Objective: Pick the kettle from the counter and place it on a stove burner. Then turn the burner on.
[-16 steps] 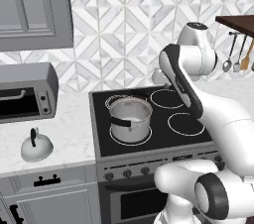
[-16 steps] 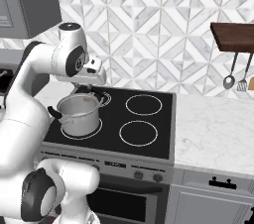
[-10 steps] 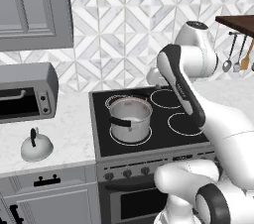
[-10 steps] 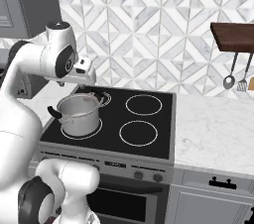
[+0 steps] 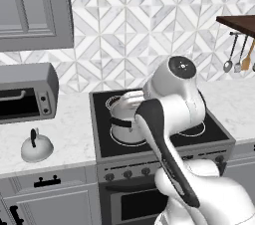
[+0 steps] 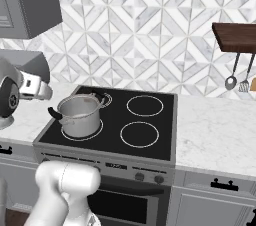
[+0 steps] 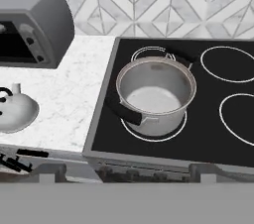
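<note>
The small silvery-white kettle (image 5: pixel 36 147) with its dark upright handle stands on the white marble counter (image 5: pixel 69 128) left of the stove, and it also sits at the left edge of the hand view (image 7: pixel 15 111). My gripper (image 6: pixel 46 91) hangs above the stove's left side, near the steel pot, well right of the kettle. Its fingers are hidden, so I cannot tell their state. Two white-ringed stove burners (image 6: pixel 145 105) (image 6: pixel 139 134) lie bare on the black cooktop's right half (image 7: pixel 233 64).
A straight-sided steel pot (image 7: pixel 156 94) with a black side handle occupies the front left burner. A grey toaster oven (image 5: pixel 25 92) stands at the back of the counter behind the kettle. Stove knobs (image 5: pixel 127 173) line the front panel. Utensils (image 6: pixel 235 77) hang at the right.
The arm has swung left across the stove, bringing the hand from over the back burners to above the pot's left side. Kettle and pot have stayed put.
</note>
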Robot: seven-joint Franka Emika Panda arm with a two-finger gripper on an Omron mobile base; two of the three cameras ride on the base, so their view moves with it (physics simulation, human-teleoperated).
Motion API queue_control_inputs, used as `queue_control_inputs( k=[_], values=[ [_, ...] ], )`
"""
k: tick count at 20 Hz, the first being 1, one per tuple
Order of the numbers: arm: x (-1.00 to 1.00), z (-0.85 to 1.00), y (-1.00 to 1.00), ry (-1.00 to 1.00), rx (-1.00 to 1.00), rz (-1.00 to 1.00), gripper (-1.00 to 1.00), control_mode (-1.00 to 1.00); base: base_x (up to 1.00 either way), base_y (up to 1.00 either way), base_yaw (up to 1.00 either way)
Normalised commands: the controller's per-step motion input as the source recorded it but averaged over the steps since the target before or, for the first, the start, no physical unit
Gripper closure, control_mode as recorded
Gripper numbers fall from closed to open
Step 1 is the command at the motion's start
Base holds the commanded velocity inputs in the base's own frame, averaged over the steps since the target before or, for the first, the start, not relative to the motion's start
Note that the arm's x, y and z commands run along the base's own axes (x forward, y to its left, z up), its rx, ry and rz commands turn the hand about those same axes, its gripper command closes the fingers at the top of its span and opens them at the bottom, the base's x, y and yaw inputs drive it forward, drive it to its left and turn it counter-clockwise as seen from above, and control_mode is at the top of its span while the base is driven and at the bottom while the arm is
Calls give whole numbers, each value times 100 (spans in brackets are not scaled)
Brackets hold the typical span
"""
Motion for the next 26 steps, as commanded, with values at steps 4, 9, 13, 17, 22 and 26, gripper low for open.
queue_control_inputs(
  k=[4,9,13,17,22,26],
  values=[
    [-49,-15,100,-25,0,-4,-100,-100,0,0,0],
    [-34,-14,100,-11,0,-4,-100,-100,0,0,0],
    [-10,-9,100,1,0,-3,-100,-100,0,0,0],
    [6,0,100,28,-1,0,-100,-100,0,0,0],
    [58,-5,61,80,-1,0,-100,-100,0,0,0],
    [2,-28,8,14,-2,0,-100,-100,0,0,0]
  ],
)
